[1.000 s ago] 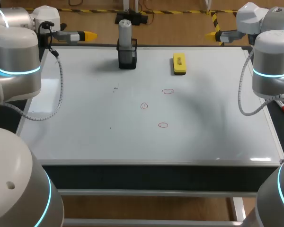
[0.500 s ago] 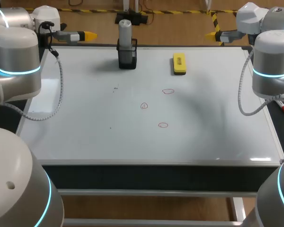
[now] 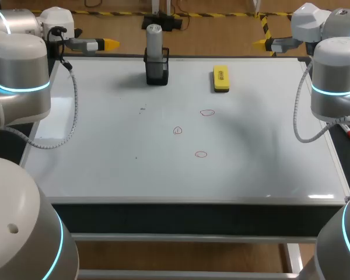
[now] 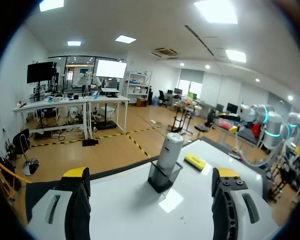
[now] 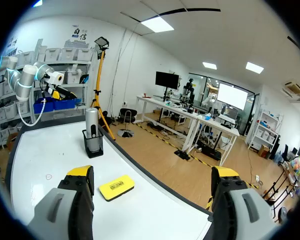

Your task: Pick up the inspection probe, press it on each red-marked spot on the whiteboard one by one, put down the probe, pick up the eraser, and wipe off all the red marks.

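Probe: upright in the black holder, at the far edge of the whiteboard.
Red marks: three, mid-board; the eraser lies beyond them.
Change: none; nothing moved in the last second.
Meaning: I judge the task is not yet begun; picking up the probe comes first.
Left jaws: spread, empty, at the far left corner, facing the holder.
Right jaws: spread, empty, at the far right corner.

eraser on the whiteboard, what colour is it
The eraser is bright yellow with a small dark mark on top; it shows best in the right wrist view.
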You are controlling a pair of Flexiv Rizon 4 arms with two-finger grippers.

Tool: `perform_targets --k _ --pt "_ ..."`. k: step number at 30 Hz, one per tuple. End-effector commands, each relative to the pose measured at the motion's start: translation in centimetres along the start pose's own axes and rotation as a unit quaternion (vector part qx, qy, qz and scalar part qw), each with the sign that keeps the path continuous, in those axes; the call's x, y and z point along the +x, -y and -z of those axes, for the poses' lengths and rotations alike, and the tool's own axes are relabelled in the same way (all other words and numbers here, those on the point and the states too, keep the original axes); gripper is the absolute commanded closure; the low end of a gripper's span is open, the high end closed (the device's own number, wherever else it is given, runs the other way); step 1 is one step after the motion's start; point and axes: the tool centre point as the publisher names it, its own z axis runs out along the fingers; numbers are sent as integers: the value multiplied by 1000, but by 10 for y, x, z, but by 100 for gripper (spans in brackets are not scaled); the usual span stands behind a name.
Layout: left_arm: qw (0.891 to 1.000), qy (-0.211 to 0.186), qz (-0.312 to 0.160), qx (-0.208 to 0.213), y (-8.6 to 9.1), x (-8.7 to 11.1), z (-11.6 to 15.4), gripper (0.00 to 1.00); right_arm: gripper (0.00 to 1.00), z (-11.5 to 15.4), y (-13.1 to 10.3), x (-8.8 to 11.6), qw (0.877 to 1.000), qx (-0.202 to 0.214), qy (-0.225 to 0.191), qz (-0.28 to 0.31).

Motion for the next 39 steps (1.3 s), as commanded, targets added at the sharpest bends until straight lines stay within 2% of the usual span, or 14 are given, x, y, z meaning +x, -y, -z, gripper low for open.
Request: perform_targets --k 1,4,6,11,15,18,22,27,34,39 --pt "1000 -9 -6 -4 -2 -1 -5 0 0 0 0 0 1000 1 -1 0" --pt "999 -43 -26 -14 -8 2 -21 0 0 0 0 0 1000 1 -1 0" --pt "996 -82 -34 -5 -11 4 -33 0 0 0 0 0 1000 1 -1 0" --pt "982 -175 -68 16 -12 19 -54 0 0 0 0 0 1000 1 -1 0" --pt "963 -248 -97 36 -11 30 -71 0 0 0 0 0 1000 1 -1 0" --pt "944 -300 -115 74 -12 34 -81 0 0 0 0 0 1000 1 -1 0" --pt "931 -333 -129 76 -14 38 -99 0 0 0 0 0 1000 1 -1 0" --pt "910 -378 -145 91 -14 41 -116 0 0 0 0 0 1000 1 -1 0" --pt "900 -399 -132 117 -13 35 -142 0 0 0 0 0 1000 1 -1 0" --pt "893 -417 -123 117 -13 27 -164 0 0 0 0 0 1000 1 -1 0"
